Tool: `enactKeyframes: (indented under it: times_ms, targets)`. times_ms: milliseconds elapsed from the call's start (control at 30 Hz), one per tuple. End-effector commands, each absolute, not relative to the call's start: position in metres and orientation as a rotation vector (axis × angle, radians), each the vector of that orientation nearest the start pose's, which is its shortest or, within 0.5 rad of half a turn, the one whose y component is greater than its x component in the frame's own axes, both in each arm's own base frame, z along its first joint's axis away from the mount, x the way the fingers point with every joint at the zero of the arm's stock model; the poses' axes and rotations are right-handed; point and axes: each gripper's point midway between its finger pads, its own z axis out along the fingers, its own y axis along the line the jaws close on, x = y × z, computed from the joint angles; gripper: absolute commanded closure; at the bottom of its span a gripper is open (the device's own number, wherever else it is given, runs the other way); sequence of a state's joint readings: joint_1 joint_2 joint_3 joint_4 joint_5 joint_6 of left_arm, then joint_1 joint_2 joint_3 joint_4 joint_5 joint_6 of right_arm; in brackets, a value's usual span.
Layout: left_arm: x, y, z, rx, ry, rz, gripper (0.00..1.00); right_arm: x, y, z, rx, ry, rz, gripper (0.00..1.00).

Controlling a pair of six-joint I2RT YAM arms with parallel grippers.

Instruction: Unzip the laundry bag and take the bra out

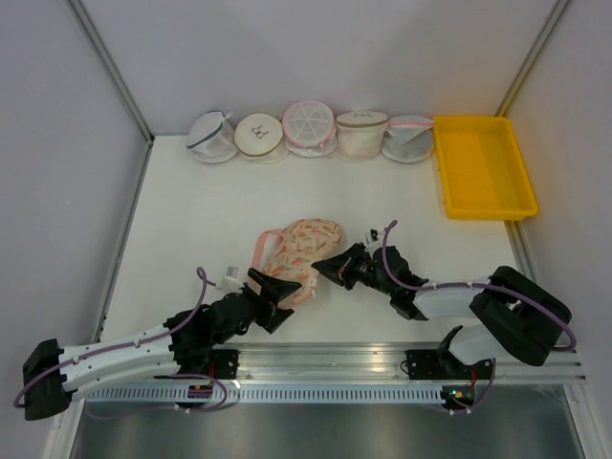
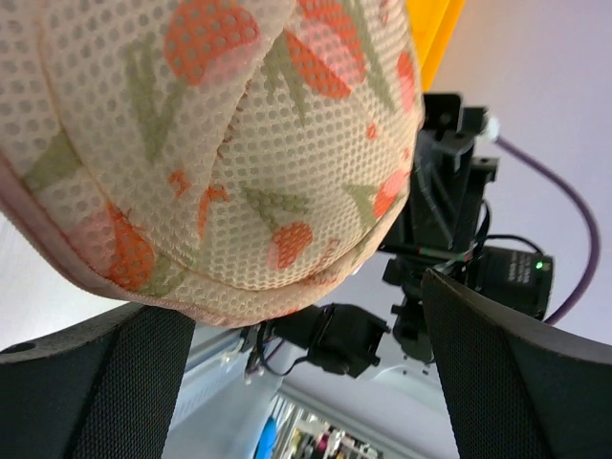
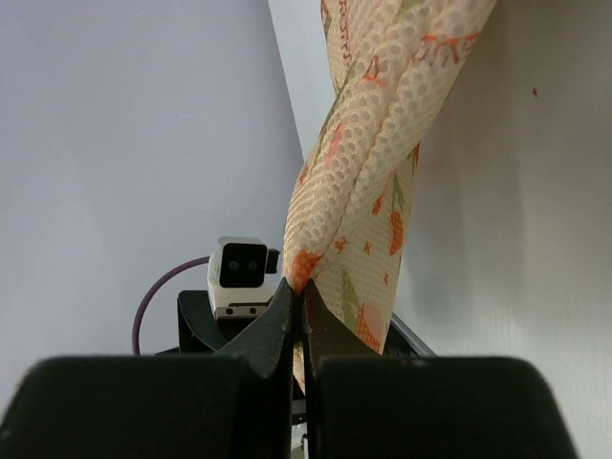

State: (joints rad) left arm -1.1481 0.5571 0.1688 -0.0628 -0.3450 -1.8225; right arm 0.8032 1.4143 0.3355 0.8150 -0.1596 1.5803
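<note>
Right gripper [image 3: 298, 292] tight on laundry bag [image 1: 304, 244]; tray [image 1: 483, 164] beyond

Cream laundry bag [image 1: 311, 239], orange-pink print; yellow tray [image 1: 483, 167]

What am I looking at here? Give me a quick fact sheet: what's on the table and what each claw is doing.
Bag: patterned laundry bag, mid-table
Left gripper: open, fingers either side of the bag's near end
Right gripper: shut, pinching the bag's edge
Bra: not in sight
Zip: cannot tell if open
Back row: five round bags
Far right: yellow tray
</note>
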Motion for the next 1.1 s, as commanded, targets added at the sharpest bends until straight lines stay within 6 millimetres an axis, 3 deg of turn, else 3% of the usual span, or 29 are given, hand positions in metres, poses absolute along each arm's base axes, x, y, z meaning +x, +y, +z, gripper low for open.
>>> enactKeyframes:
  times_ms: [0, 400, 467, 567, 600, 667, 733, 900, 967, 1000, 1033, 1067]
  targets:
    - [0.154, -0.228, 0.125, -1.095, 1.976, -1.375, 0.00, 0.208, 0.323, 0.154, 0.706, 2.039, 1.798, 0.99]
    - [0.162, -0.220, 0.129, -1.123, 1.928, -1.328, 0.04, 0.192, 0.326, 0.158, 0.646, 2.045, 1.867, 1.00]
    - [0.163, -0.219, 0.129, -1.116, 1.923, -1.326, 0.17, 0.191, 0.327, 0.156, 0.638, 2.053, 1.868, 1.00]
    - [0.164, -0.219, 0.130, -1.106, 1.902, -1.344, 0.44, 0.187, 0.328, 0.153, 0.619, 2.077, 1.868, 0.99]
    - [0.164, -0.219, 0.130, -1.106, 1.898, -1.349, 0.59, 0.186, 0.329, 0.153, 0.607, 2.086, 1.868, 1.00]
    - [0.164, -0.218, 0.128, -1.107, 1.894, -1.354, 0.72, 0.185, 0.332, 0.152, 0.588, 2.106, 1.860, 1.00]
    - [0.164, -0.217, 0.127, -1.105, 1.891, -1.355, 0.95, 0.182, 0.334, 0.150, 0.554, 2.139, 1.843, 1.00]
    - [0.162, -0.219, 0.134, -1.066, 1.890, -1.380, 0.98, 0.177, 0.336, 0.145, 0.378, 2.218, 1.721, 1.00]
    - [0.160, -0.220, 0.140, -1.029, 1.891, -1.391, 0.98, 0.178, 0.333, 0.140, 0.257, 2.253, 1.597, 0.69]
    - [0.159, -0.221, 0.139, -1.018, 1.908, -1.384, 0.98, 0.178, 0.329, 0.150, 0.221, 2.231, 1.568, 0.55]
    - [0.157, -0.221, 0.139, -1.018, 1.916, -1.384, 0.98, 0.177, 0.322, 0.142, 0.159, 2.279, 1.456, 0.40]
    - [0.156, -0.220, 0.137, -1.019, 1.930, -1.377, 0.98, 0.183, 0.316, 0.143, 0.157, 2.264, 1.380, 0.33]
